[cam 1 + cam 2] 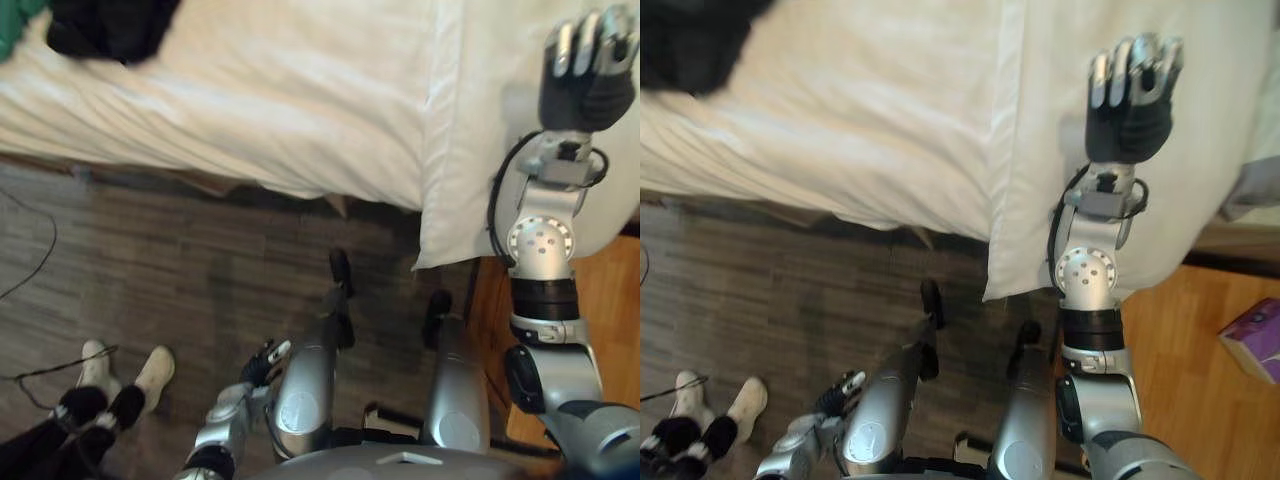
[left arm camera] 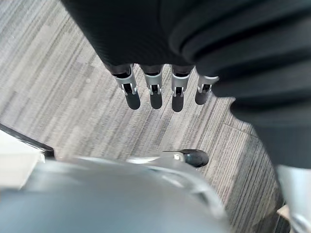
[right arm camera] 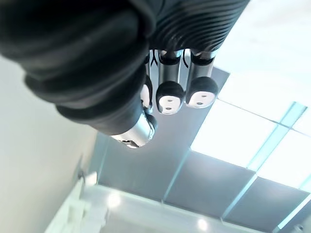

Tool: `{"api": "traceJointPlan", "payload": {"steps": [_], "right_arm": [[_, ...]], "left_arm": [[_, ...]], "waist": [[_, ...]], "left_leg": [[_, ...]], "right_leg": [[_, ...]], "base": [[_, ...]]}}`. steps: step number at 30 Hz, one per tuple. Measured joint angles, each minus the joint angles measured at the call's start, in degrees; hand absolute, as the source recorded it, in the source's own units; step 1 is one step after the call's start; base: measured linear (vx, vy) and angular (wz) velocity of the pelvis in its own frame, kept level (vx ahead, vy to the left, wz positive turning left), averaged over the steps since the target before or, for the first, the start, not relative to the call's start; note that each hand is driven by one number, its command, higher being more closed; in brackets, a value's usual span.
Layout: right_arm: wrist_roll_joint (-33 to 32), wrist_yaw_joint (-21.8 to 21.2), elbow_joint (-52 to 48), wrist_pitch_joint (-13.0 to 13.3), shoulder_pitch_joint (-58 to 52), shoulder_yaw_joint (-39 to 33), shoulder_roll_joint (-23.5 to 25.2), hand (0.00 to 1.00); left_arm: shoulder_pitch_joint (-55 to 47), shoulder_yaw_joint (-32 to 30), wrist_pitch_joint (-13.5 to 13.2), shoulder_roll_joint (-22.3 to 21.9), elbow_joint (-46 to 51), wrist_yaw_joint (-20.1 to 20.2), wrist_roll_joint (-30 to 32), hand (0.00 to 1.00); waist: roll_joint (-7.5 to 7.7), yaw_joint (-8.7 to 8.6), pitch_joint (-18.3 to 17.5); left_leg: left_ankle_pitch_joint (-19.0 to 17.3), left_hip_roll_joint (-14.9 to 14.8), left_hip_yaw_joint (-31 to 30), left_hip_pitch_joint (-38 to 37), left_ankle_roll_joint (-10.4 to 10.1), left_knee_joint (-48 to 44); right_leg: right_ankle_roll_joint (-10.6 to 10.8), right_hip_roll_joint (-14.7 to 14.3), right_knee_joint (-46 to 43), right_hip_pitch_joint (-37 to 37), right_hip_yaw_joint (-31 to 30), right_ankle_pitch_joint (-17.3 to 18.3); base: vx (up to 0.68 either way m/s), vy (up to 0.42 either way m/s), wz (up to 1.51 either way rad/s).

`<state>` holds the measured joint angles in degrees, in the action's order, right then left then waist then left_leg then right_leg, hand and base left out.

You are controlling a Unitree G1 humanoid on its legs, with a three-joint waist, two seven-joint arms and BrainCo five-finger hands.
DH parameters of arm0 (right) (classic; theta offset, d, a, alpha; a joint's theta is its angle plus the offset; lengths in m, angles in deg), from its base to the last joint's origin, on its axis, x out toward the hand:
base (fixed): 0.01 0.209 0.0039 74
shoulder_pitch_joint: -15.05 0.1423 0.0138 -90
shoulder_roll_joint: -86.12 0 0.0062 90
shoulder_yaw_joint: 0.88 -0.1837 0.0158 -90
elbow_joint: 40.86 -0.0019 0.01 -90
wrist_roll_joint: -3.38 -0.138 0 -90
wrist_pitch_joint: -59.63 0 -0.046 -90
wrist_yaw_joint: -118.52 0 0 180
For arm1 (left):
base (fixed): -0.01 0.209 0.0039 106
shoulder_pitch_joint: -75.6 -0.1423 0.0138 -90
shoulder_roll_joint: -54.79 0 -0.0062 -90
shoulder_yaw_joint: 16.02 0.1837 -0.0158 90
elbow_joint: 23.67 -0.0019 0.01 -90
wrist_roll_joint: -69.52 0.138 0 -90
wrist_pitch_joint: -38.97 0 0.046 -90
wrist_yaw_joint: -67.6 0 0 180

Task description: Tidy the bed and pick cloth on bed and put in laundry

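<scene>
A black cloth (image 1: 110,28) lies on the white bed (image 1: 250,100) at its far left, with a bit of green cloth (image 1: 15,20) beside it. A white pillow (image 1: 1040,150) lies at the bed's right end and hangs over the edge. My right hand (image 1: 1128,100) is raised above the pillow with its palm towards me, fingers curled and holding nothing. My left hand (image 1: 262,362) hangs low over the floor, far from the bed. Its fingers (image 2: 155,94) are straight and empty.
A person's feet in white shoes (image 1: 125,375) stand on the grey floor (image 1: 180,270) at the lower left. A wooden surface (image 1: 1180,340) lies to the right of the bed, with a purple box (image 1: 1252,338) on it.
</scene>
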<state>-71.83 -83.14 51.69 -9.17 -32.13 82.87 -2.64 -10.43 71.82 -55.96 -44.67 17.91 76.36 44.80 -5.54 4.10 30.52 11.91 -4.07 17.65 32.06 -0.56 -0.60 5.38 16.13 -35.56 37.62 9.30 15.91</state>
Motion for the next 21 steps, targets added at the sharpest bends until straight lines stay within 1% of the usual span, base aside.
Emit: {"api": "traceJointPlan", "payload": {"steps": [2, 3, 5, 6, 7, 8, 10, 11, 13, 15, 16, 17, 19, 20, 21], "right_arm": [[-1.69, -0.04, 2.30, 1.10, 0.26, -0.11, 0.14, 1.00], [-2.22, -0.49, 2.38, 1.21, 0.30, -0.03, 0.20, 1.00], [-2.50, -2.12, 3.03, 1.24, 0.57, 0.02, 0.55, 1.00], [-2.80, -2.71, 3.64, 1.09, 0.79, -0.05, 0.91, 1.00], [-2.79, -3.20, 4.05, 0.95, 0.73, -0.14, 1.09, 1.00], [-2.79, -4.58, 5.06, 0.32, 0.47, -0.49, 1.70, 1.00], [-2.68, -6.25, 5.64, -1.07, -0.71, -1.69, 3.44, 1.00], [-2.69, -6.85, 5.82, -1.50, -1.37, -2.16, 3.86, 1.00], [-2.49, -8.63, 6.13, -2.29, -5.85, -2.49, 6.11, 1.00], [-2.00, -11.04, 6.36, -2.72, -14.23, -2.95, 8.19, 1.00], [-1.41, -11.86, 6.74, -2.82, -18.99, -4.08, 9.14, 1.00], [-1.33, -11.78, 7.56, -2.82, -21.15, -5.50, 9.60, 1.00], [-1.68, -11.33, 13.23, -2.83, -28.16, -11.77, 9.56, 1.00], [-1.84, -11.31, 14.65, -2.80, -31.98, -15.54, 9.40, 1.00], [-1.85, -11.36, 14.65, -2.80, -32.78, -16.08, 9.35, 1.00]], "left_arm": [[3.27, -0.88, -1.26, -2.95, 0.31, -0.59, -2.12, 0.00], [4.13, -0.80, -1.57, -3.39, 0.38, -0.77, -2.53, 0.00], [6.25, -1.00, -1.85, -4.55, 0.37, -2.61, -3.28, 0.00], [7.09, -1.69, -2.02, -5.51, 0.37, -3.00, -3.44, 0.00], [7.41, -2.39, -2.02, -6.11, 0.37, -3.09, -3.44, 0.00], [8.15, -3.39, -2.03, -7.43, 0.37, -3.80, -3.46, 0.00], [8.77, -4.13, -1.89, -8.43, 0.30, -4.29, -4.08, 0.00], [8.88, -4.66, -1.62, -8.72, 0.24, -4.31, -4.21, 0.00], [8.98, -5.74, -0.59, -9.79, 0.12, -4.96, -5.70, 0.00], [9.00, -7.08, 0.79, -10.13, 0.13, -5.06, -6.51, 0.00], [9.00, -7.29, 1.77, -10.32, 0.11, -5.26, -7.44, 0.00], [9.00, -7.29, 2.28, -10.39, 0.12, -5.39, -7.84, 0.00], [8.94, -7.36, 3.75, -10.77, 0.09, -5.41, -8.45, 0.00], [8.78, -8.29, 4.78, -10.73, -0.21, -5.39, -8.51, 0.00], [8.69, -8.52, 4.85, -10.73, -0.21, -5.38, -8.51, 0.00]], "waist": [[-0.18, -0.13, 0.03], [-0.26, -0.19, 0.07], [-0.31, -1.10, 0.08], [-0.31, -1.59, 0.08], [-0.31, -1.64, 0.08], [-0.30, -1.79, 0.07], [-0.03, -2.07, 0.01], [-0.02, -2.22, 0.01], [0.26, -3.46, 0.00], [1.49, -4.21, -0.05], [1.81, -5.06, 0.02], [1.99, -5.42, -0.06], [2.14, -6.21, -0.01], [2.18, -6.98, 0.00], [2.18, -7.21, 0.00]], "left_leg": [[0.15, -0.08, 0.64, 3.03, 0.00, -0.34], [0.17, -0.14, 0.81, 3.50, -0.04, -0.39], [0.19, -0.19, 1.27, 4.35, -0.05, -0.51], [0.18, -0.19, 1.68, 4.34, -0.06, -0.50], [0.17, -0.19, 1.96, 4.25, -0.08, -0.50], [0.07, -0.18, 2.61, 3.90, -0.21, -0.50], [-0.25, -0.19, 3.81, 3.06, -0.58, -0.47], [-0.34, -0.18, 4.12, 2.66, -0.67, -0.48], [-0.89, -0.40, 5.10, 0.82, -0.68, -0.49], [-1.84, -0.81, 6.81, -1.60, -0.59, -0.73], [-2.47, -0.92, 7.32, -3.09, -0.56, -0.99], [-2.84, -0.96, 7.62, -3.68, -0.61, -1.31], [-4.43, -1.08, 9.01, -6.20, -0.48, -2.42], [-5.28, -1.17, 10.06, -8.01, -0.38, -2.66], [-5.41, -1.19, 10.22, -8.40, -0.40, -2.67]], "right_leg": [[-0.02, -0.04, -0.75, 3.78, -0.60, 0.00], [-0.03, -0.04, -0.86, 4.42, -0.69, 0.01], [-0.05, -0.03, -1.07, 5.67, -1.22, -0.01], [-0.05, -0.06, -1.08, 5.92, -1.85, 0.00], [-0.05, -0.10, -1.01, 5.98, -2.17, -0.01], [-0.08, -0.15, -0.85, 5.98, -2.71, -0.03], [-0.14, -0.30, -0.61, 5.68, -3.67, -0.12], [-0.17, -0.33, -0.40, 5.41, -3.92, -0.23], [-0.23, -0.74, 0.87, 3.54, -4.40, -0.74], [-0.04, -1.53, 2.29, 1.43, -5.60, -1.31], [0.12, -1.76, 3.04, -0.08, -6.12, -1.51], [0.19, -1.93, 3.28, -0.74, -6.43, -1.55], [0.28, -2.02, 3.96, -3.13, -7.52, -1.60], [0.43, -2.16, 4.61, -4.69, -8.26, -1.68], [0.46, -2.20, 4.73, -5.03, -8.42, -1.70]], "base": [[0.00, -0.037, 0.01], [0.01, -0.038, -0.07], [0.00, -0.028, -0.06], [0.00, -0.009, -0.08], [0.00, -0.016, -0.16], [0.00, -0.014, -0.16], [0.00, -0.014, -0.21], [0.01, -0.011, -0.26], [0.02, -0.011, -0.30], [0.06, -0.015, -0.50], [0.08, -0.025, -0.44], [0.09, -0.028, -0.41], [0.09, -0.019, -0.43], [0.08, -0.010, -0.37], [0.09, -0.011, -0.39]]}}
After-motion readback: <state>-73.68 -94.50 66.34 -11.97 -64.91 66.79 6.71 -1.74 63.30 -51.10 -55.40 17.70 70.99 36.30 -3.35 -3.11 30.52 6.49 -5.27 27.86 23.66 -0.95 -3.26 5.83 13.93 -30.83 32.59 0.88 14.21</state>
